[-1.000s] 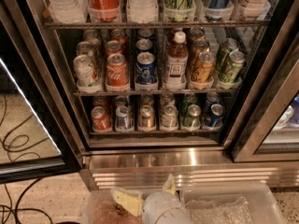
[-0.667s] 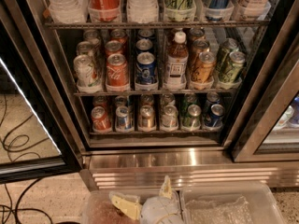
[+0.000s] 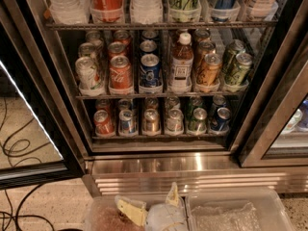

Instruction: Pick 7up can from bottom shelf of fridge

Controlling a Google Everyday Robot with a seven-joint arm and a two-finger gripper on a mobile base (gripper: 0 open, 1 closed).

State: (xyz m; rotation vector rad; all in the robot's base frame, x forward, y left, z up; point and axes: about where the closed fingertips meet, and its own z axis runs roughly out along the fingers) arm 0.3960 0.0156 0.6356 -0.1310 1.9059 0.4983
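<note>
On the bottom shelf (image 3: 159, 136) of the open fridge (image 3: 192, 165), a red can (image 3: 103, 122) ends the row far left of the 7up can (image 3: 174, 121), a pale silver can (image 3: 151, 121) stands just left of it, and a dark blue can (image 3: 197, 120) crowds its right side. Well below the 7up can and slightly left, the gripper (image 3: 151, 205) hangs with fingers (image 3: 130, 211) parted and empty. A clean pick likely calls for a straight, level reach, jaws straddling the 7up can without nudging either neighbour.
</note>
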